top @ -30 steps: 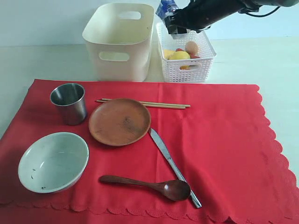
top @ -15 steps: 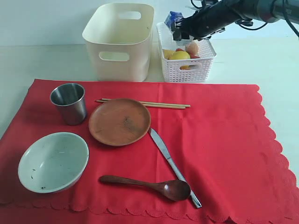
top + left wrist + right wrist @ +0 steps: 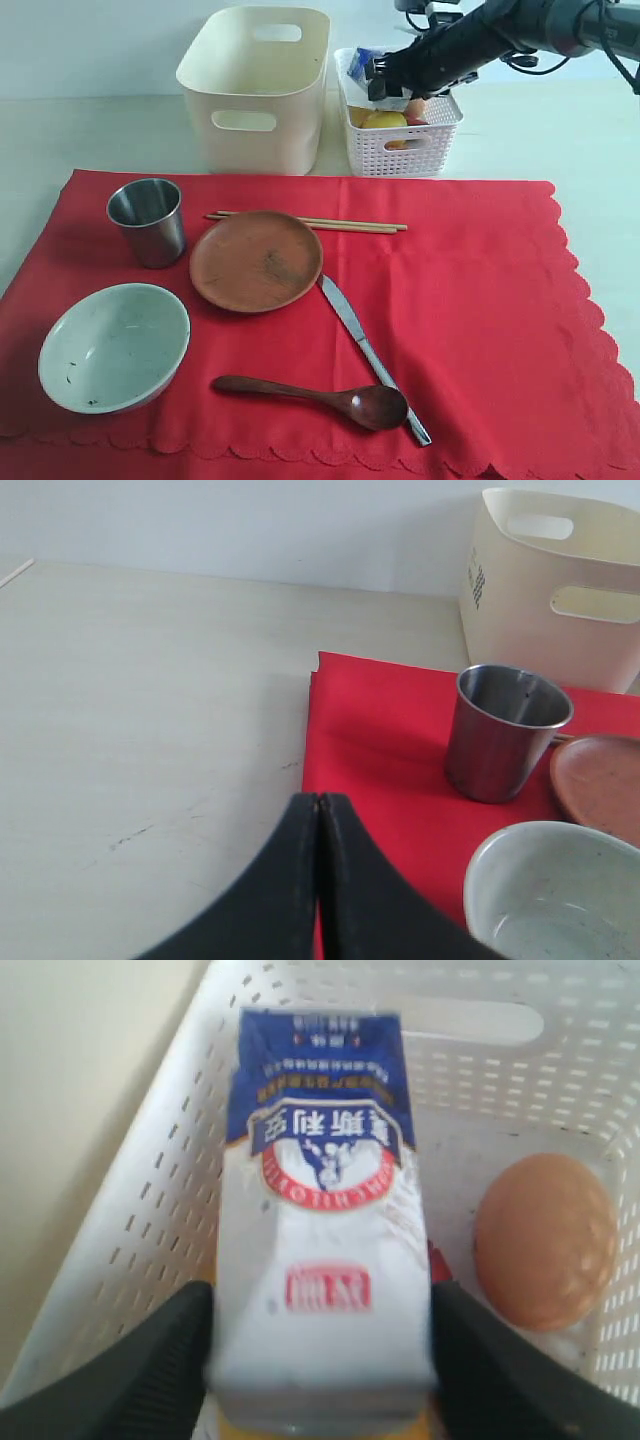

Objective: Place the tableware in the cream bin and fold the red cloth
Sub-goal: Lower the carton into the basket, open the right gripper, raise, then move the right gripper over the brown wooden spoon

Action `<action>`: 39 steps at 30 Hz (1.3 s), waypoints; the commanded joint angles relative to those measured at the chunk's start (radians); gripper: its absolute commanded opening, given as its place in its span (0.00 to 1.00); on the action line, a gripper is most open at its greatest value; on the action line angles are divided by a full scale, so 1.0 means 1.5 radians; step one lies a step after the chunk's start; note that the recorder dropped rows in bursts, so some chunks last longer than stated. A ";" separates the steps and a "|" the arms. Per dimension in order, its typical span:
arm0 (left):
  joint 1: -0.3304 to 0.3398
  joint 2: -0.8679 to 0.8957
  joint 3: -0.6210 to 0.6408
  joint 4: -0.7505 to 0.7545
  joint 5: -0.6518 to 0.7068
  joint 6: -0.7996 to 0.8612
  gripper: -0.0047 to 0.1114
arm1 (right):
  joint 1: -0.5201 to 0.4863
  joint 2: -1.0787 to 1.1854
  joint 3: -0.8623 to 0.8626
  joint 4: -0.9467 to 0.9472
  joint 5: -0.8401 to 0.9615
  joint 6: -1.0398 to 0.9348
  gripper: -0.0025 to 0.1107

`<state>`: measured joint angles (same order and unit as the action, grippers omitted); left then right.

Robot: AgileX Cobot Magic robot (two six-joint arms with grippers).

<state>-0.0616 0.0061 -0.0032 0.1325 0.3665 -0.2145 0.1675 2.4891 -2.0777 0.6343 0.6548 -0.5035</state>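
The red cloth (image 3: 470, 300) lies flat with tableware on it: a steel cup (image 3: 148, 220), brown plate (image 3: 256, 260), pale bowl (image 3: 113, 346), wooden spoon (image 3: 320, 395), metal knife (image 3: 370, 355) and chopsticks (image 3: 310, 222). The cream bin (image 3: 258, 90) stands behind the cloth. My right gripper (image 3: 375, 75) (image 3: 320, 1300) is over the white basket (image 3: 400, 150), open, its fingers flanking the milk carton (image 3: 320, 1190), which sits low in the basket. My left gripper (image 3: 318, 800) is shut and empty, above the cloth's edge near the cup (image 3: 505, 730) and bowl (image 3: 560, 890).
In the lattice basket (image 3: 150, 1220) lie an egg (image 3: 545, 1240) and a lemon (image 3: 385, 120) beside the carton (image 3: 366, 60). Bare pale table surrounds the cloth, and the cream bin (image 3: 560, 590) stands just left of the basket.
My right arm has carried the milk carton down into the back of the white basket, and the jaws have widened slightly. Nothing on the cloth has moved.
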 commanded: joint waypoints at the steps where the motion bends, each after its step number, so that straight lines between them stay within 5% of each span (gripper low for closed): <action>1: 0.002 -0.004 0.002 -0.004 -0.006 0.000 0.04 | -0.001 -0.033 -0.008 0.006 0.007 0.002 0.63; 10: 0.002 -0.004 0.002 -0.004 -0.006 0.000 0.04 | -0.001 -0.086 -0.008 0.006 0.053 0.016 0.66; 25: 0.002 -0.004 0.002 -0.004 -0.006 0.000 0.04 | -0.001 -0.139 -0.008 -0.035 0.321 0.146 0.59; 39: 0.002 -0.004 0.002 -0.004 -0.006 0.000 0.04 | -0.001 -0.243 0.027 -0.105 0.378 0.203 0.59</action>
<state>-0.0616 0.0061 -0.0032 0.1325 0.3665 -0.2145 0.1675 2.1585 -2.0623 0.4914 1.2176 -0.2085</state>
